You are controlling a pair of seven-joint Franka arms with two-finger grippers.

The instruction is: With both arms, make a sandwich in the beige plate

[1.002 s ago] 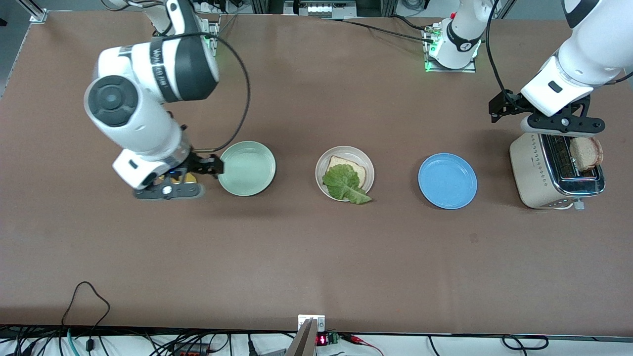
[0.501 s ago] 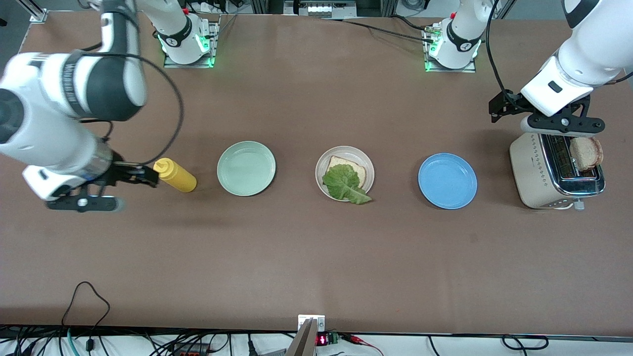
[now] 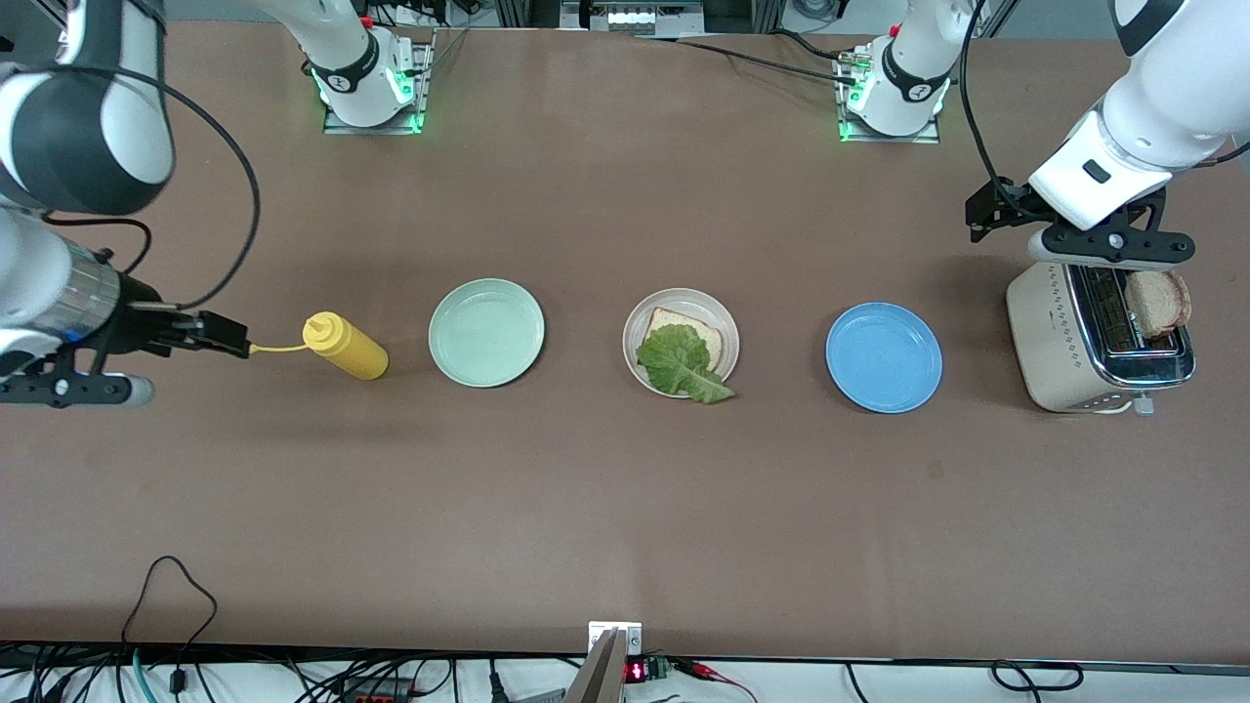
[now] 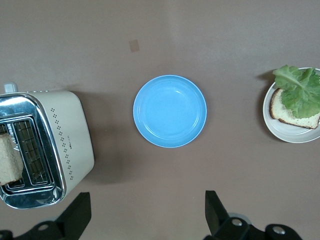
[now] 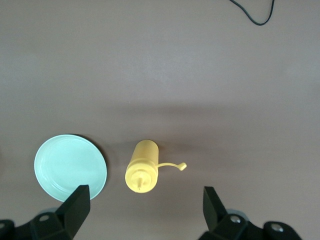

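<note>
The beige plate [image 3: 633, 340] sits mid-table and holds one bread slice [image 3: 701, 333] with a green lettuce leaf [image 3: 679, 361] on it. The plate [image 4: 290, 139] and its lettuce [image 4: 300, 90] also show in the left wrist view. A second bread slice [image 3: 1157, 301] stands in the toaster [image 3: 1050, 342] at the left arm's end; it also shows in the left wrist view [image 4: 10, 162]. My left gripper [image 3: 1108, 244] is open and empty over the toaster's farther edge. My right gripper [image 3: 59, 389] is open and empty over bare table at the right arm's end.
A blue plate [image 3: 884, 356] lies between the beige plate and the toaster. A mint-green plate [image 3: 486, 332] lies beside the beige plate toward the right arm's end. A yellow squeeze bottle [image 3: 347, 347] stands beside the mint plate, its cap hanging off on a tether.
My right arm has swung away from the mint-green plate to the right arm's end of the table, uncovering the yellow bottle. The left arm has not moved.
</note>
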